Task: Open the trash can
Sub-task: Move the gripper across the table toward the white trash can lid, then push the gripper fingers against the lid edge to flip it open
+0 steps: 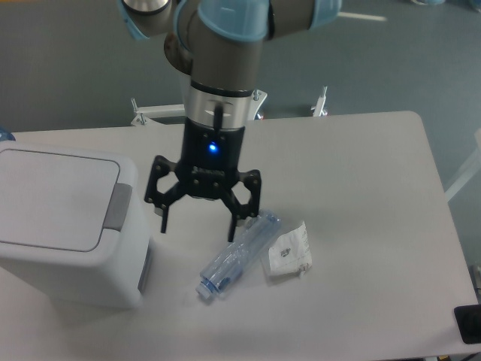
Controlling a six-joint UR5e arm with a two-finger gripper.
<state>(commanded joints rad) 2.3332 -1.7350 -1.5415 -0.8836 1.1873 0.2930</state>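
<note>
The trash can (64, 226) is a large white boxy bin at the left of the table, its flat lid down and its grey push tab (116, 206) on the lid's right edge. My gripper (198, 229) hangs open just right of the bin, fingers pointing down and spread wide, nothing between them. Its left fingertip (163, 223) is a short way right of the push tab, not touching the bin.
A clear plastic bottle (237, 255) lies on its side below and right of the gripper. Beside the bottle on the right lies a small white packet (288, 253). The arm's base (213, 90) stands at the table's far edge.
</note>
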